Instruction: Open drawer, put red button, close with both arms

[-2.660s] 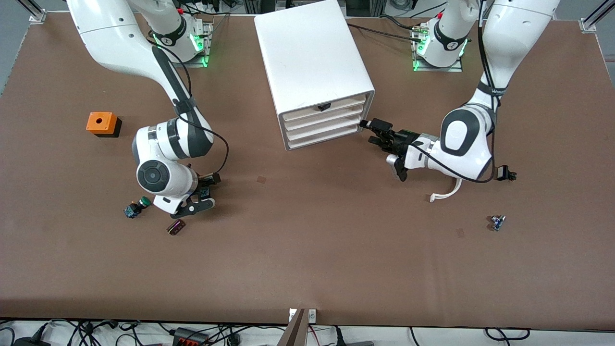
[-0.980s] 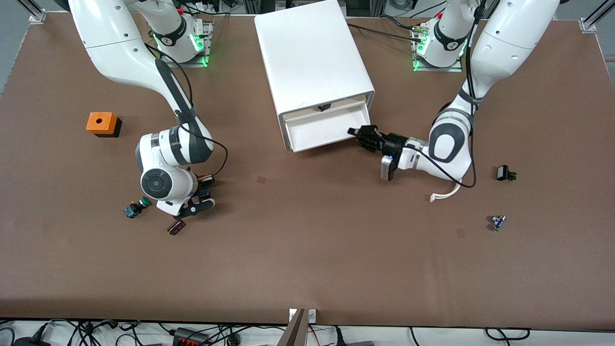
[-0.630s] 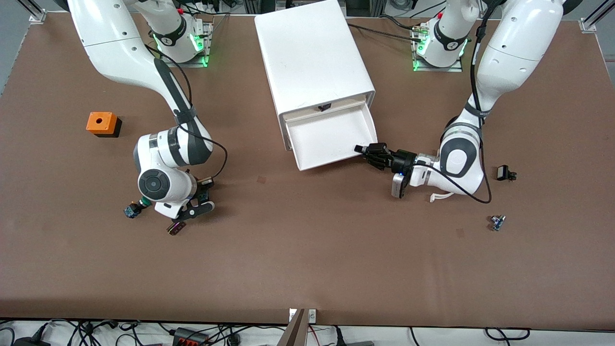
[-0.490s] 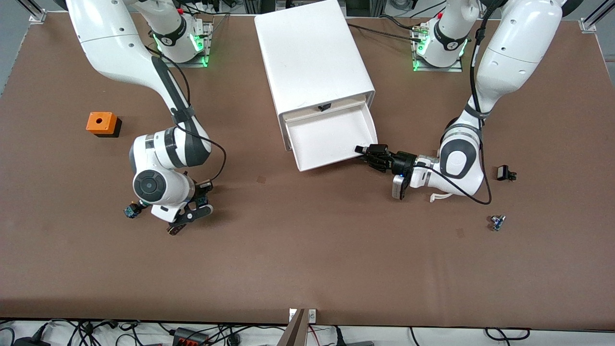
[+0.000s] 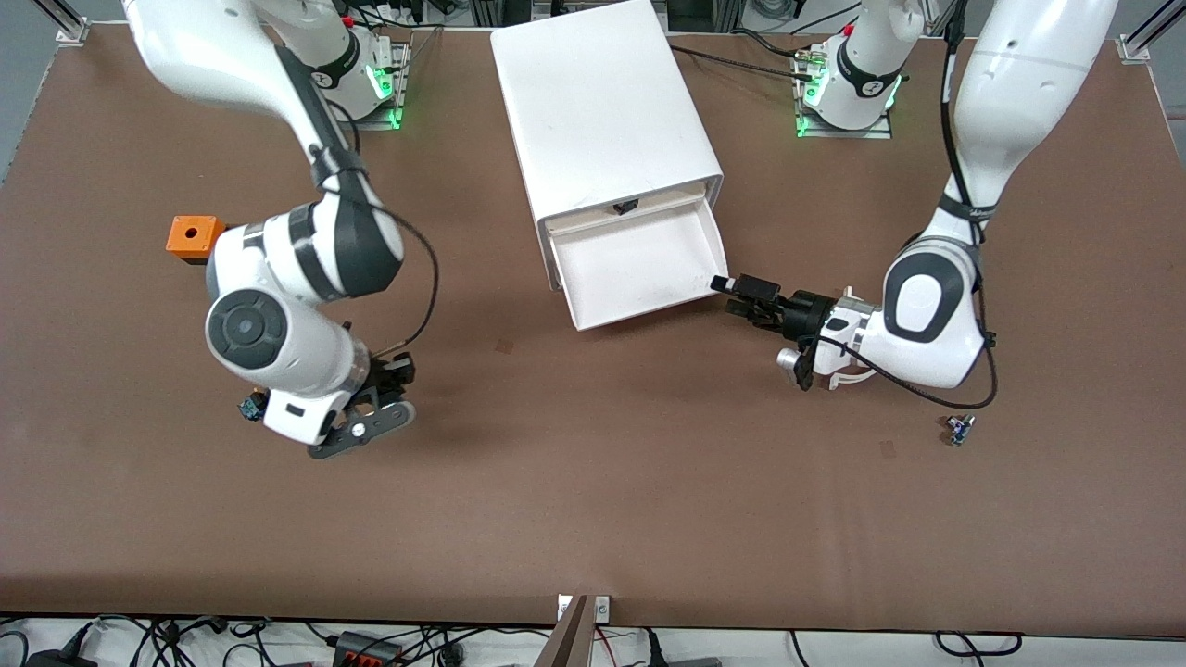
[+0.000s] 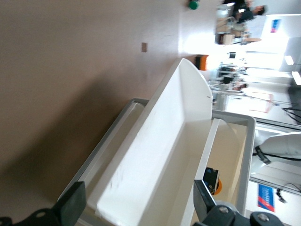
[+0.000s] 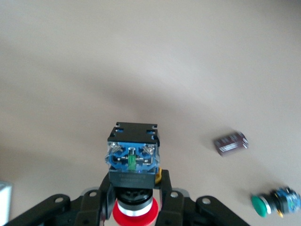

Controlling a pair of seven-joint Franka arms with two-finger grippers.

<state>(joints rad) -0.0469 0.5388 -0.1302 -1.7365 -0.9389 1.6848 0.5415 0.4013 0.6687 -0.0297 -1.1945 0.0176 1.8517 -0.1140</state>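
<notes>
Red button (image 7: 134,209) is pinched in the right gripper (image 7: 134,197), above bare table at eight o'clock from the cabinet (image 5: 602,120); left gripper (image 5: 741,296), fingers spread, sits at the open drawer (image 5: 635,269) corner, four o'clock

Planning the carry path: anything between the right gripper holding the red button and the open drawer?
Front view shows only bare brown table between the right gripper and the pulled-out white plastic drawer.

White drawer (image 5: 639,269) pulled out; red button (image 7: 134,188) aloft, clamped in right claw (image 7: 135,195).
</notes>
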